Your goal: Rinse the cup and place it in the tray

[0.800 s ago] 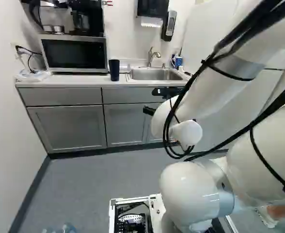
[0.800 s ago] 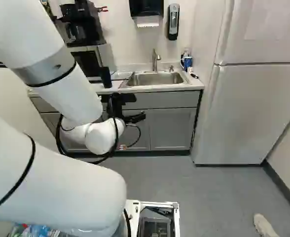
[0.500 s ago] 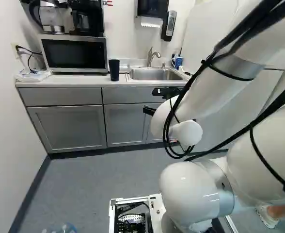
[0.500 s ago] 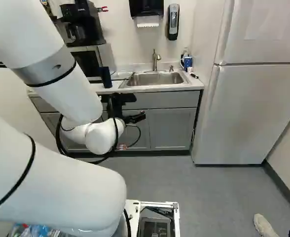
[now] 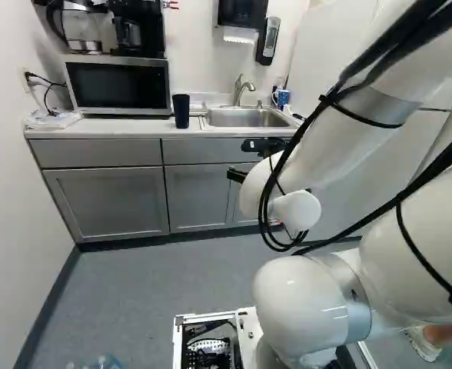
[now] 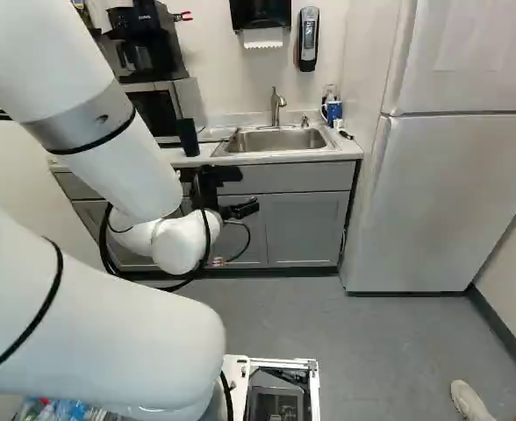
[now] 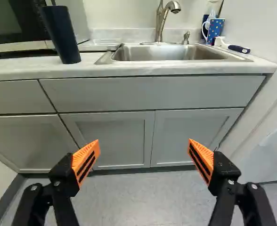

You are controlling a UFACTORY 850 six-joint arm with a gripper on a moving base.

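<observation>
My gripper (image 6: 247, 190) hangs in front of the cabinets, below the counter's edge, in the right base view. In the wrist view the gripper (image 7: 144, 149) is open, its orange pads wide apart with nothing between them. A tall dark blue cup (image 7: 62, 35) stands on the counter beyond the fingers, left of the sink (image 5: 247, 118) in the left base view. Behind the cup, beside the sink, lies a low pale tray (image 7: 99, 45), partly hidden by it. The steel faucet (image 7: 163, 21) rises behind the basin.
A microwave (image 5: 118, 84) with coffee makers on it stands beside the cup. A blue patterned mug (image 7: 215, 29) and a small brush-like item (image 7: 232, 47) are at the sink's other end. A white refrigerator (image 6: 455, 202) flanks the cabinets (image 7: 112, 136).
</observation>
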